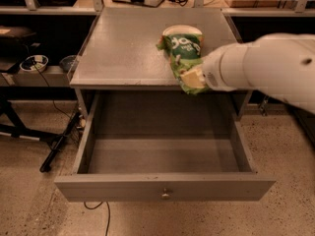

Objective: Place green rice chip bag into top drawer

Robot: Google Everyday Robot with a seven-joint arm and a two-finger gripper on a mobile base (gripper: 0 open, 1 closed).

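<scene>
Top drawer (pixel 162 188) stands open, inside bare, ready to take the drop. My arm (pixel 275 65) reaches in from the drawer's right side, above it. Green rice chip bag (pixel 181 53) hangs upright above the drawer's back edge, lifted so it can clear the cabinet lip. White bowl (pixel 182 30) sits behind the bag, further back from the drawer. My gripper (pixel 193 77) is clamped on the bag's lower end. Knob (pixel 166 195) at drawer-front centre.

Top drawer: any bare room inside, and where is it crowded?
The top drawer is bare from wall to wall. The cabinet top is bare across its left half. Its right side is crowded: the white bowl stands at the back, and the gripper, jaws shut on the green rice chip bag, hangs over the front edge.
</scene>
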